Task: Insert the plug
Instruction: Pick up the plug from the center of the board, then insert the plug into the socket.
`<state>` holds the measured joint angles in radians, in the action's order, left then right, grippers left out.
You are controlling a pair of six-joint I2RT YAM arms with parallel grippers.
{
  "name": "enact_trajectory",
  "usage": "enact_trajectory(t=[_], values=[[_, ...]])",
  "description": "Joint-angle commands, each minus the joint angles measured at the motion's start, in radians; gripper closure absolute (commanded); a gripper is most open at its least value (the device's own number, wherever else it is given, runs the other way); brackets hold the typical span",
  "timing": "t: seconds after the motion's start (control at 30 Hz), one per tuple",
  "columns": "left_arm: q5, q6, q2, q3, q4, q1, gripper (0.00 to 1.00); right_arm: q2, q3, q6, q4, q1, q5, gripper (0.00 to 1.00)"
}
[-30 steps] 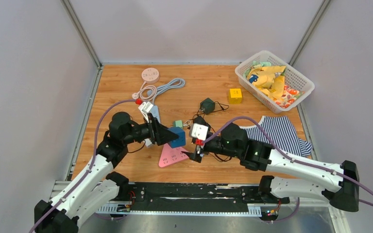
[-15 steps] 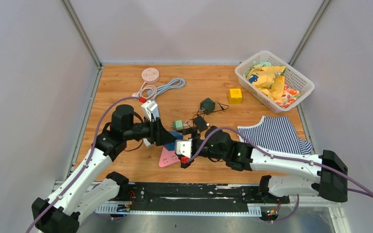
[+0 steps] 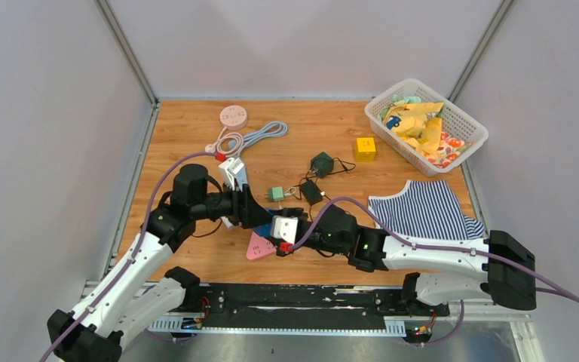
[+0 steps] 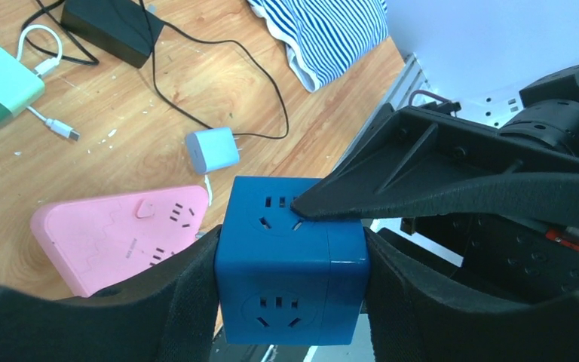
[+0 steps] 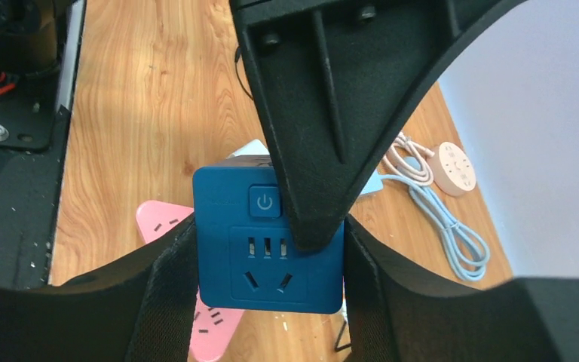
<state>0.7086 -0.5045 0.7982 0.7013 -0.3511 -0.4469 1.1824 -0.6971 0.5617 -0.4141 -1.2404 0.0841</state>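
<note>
A blue socket cube [image 4: 292, 256] with several outlets and a power button is held above the table. My left gripper [image 4: 292, 260] is shut on its two sides. My right gripper [image 5: 269, 260] is shut on the same cube [image 5: 268, 249] from the opposite direction, and one finger [image 4: 452, 185] of it lies across the top outlet. In the top view both grippers meet at the front centre [image 3: 270, 225] and the cube is mostly hidden. A small pale blue plug [image 4: 212, 149] with a white cable lies on the table beyond the cube.
A pink triangular power strip [image 3: 258, 246] lies under the grippers. A white power strip [image 3: 234, 172], green adapter [image 3: 276, 194], black adapters [image 3: 310, 191], round socket [image 3: 233, 116] and yellow block [image 3: 365, 148] lie behind. There is a striped shirt [image 3: 426, 211] at right and a basket [image 3: 473, 124] at back right.
My right gripper has moved left to the blue cube held by my left gripper and now grips it too. The left arm shifted only slightly.
</note>
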Motion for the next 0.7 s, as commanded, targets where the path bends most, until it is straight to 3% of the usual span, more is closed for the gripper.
enact_trajectory(t=[0.0,0.13,0.27,0.4,0.67], values=[[-0.118,0.074,-0.033,0.069,-0.078,-0.003,0.32,-0.032,0.024,-0.248,0.01,-0.004,-0.186,0.91],[-0.294,0.108,-0.034,0.096,-0.131,-0.003,0.14,-0.029,-0.01,-0.432,0.142,-0.003,-0.301,1.0],[-0.499,0.094,-0.033,0.101,-0.168,-0.003,0.09,-0.02,-0.015,-0.584,0.223,-0.003,-0.363,1.0],[-0.558,0.066,-0.028,0.043,-0.137,-0.003,0.12,0.0,-0.02,-0.787,0.277,-0.002,-0.433,1.0],[-0.488,-0.025,0.058,-0.098,-0.069,-0.003,0.29,0.083,-0.108,-1.125,0.485,0.02,-0.437,1.0]])
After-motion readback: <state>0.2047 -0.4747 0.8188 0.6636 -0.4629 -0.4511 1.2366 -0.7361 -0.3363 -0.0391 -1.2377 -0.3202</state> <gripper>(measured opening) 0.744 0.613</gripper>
